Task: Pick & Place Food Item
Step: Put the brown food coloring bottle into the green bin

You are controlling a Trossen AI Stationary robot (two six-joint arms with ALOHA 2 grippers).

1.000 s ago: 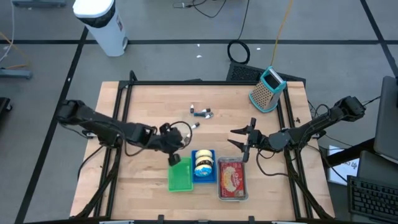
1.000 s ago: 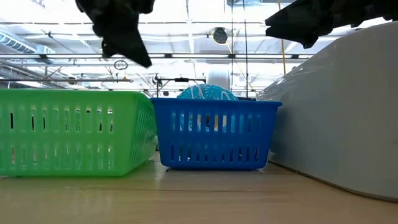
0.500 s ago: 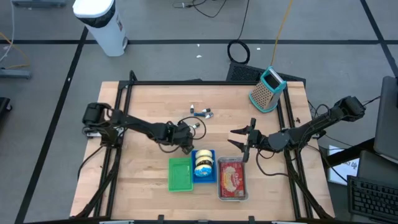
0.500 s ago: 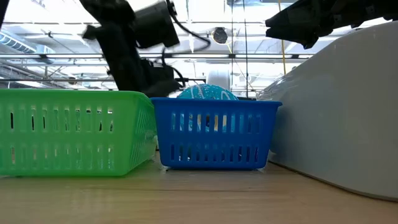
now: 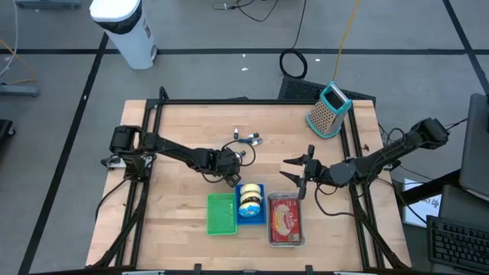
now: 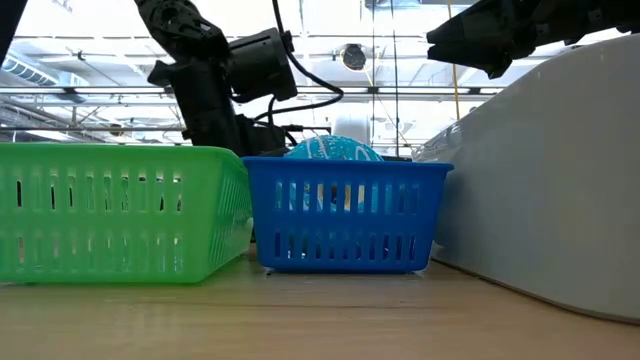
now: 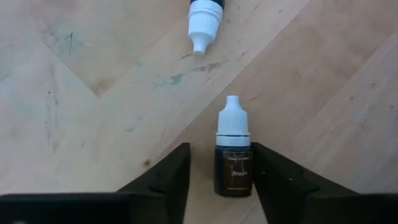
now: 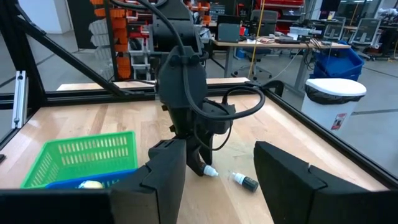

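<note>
A small brown dropper bottle (image 7: 233, 163) with a white cap lies on its side on the wooden table. My left gripper (image 7: 221, 183) stands open over it, pointing steeply down, one finger on each side of the bottle's body. Whether a finger touches it, I cannot tell. A second white-capped bottle (image 7: 205, 18) lies just beyond. In the high view my left gripper (image 5: 233, 169) is just beyond the baskets' far edge. My right gripper (image 5: 294, 172) hangs level and open above the table's right part, with nothing between its fingers.
A green basket (image 5: 221, 214), a blue basket (image 5: 262, 216) with iced donuts in it and a clear tray (image 5: 269, 229) with a red pack stand side by side near the front. Several small bottles (image 5: 246, 139) lie farther back. A grater (image 5: 327, 111) stands at the far right corner.
My left gripper has swung from above the green basket's far edge toward the table's far right and has come down low to the table, behind the baskets in the low view. My right gripper has kept still.
</note>
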